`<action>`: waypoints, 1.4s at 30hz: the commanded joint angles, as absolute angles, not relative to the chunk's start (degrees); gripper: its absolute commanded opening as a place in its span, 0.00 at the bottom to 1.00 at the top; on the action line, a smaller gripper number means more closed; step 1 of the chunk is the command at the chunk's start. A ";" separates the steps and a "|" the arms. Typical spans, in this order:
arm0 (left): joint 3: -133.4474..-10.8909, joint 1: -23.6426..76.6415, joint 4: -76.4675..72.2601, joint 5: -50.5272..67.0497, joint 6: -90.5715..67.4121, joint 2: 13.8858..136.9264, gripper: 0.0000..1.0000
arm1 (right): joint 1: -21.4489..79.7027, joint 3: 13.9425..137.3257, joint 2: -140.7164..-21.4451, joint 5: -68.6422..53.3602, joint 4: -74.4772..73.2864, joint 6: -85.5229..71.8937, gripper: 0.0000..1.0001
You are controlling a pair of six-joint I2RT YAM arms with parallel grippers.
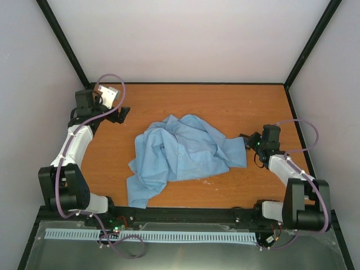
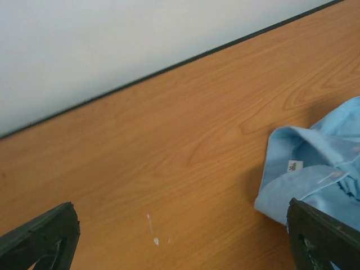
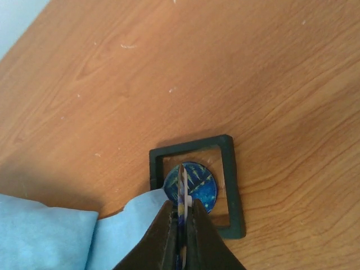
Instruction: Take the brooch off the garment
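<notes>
The shirt [image 1: 180,154] lies bunched on the middle of the table [image 1: 225,107], one end trailing toward the near left edge. The left gripper [image 1: 121,114] hangs over the table's far left, behind and left of the shirt and apart from it (in its wrist view the collar lies to its right). The right gripper [image 1: 246,139] sits at the shirt's right edge. Under it a frame [image 3: 233,180] lies flat on the table, the shirt's edge reaching it, with the brooch [image 3: 201,183] inside the frame at the fingertips.

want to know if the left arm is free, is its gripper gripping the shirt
No, the left gripper stands wide open above the table, pinching nothing, with the shirt lying off to one side.
</notes>
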State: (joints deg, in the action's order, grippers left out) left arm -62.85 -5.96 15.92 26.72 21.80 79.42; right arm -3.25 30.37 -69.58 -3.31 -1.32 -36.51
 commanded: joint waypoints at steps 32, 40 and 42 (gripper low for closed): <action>-42.02 -14.83 -21.26 31.92 2.67 82.66 1.00 | -5.52 35.19 -73.75 -7.32 -3.05 -33.38 0.52; -37.49 -14.85 -31.17 29.20 0.38 83.80 1.00 | -3.69 33.92 -68.45 4.33 3.72 -28.21 0.98; -36.00 -14.85 -35.45 28.09 -0.82 84.50 1.00 | -1.01 29.81 -65.28 12.13 14.42 -23.00 1.00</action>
State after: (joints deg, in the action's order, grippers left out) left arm -38.04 -14.63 -25.41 30.06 2.24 82.81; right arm -4.34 34.44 -70.19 -1.06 0.21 -31.09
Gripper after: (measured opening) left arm 0.997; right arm 0.966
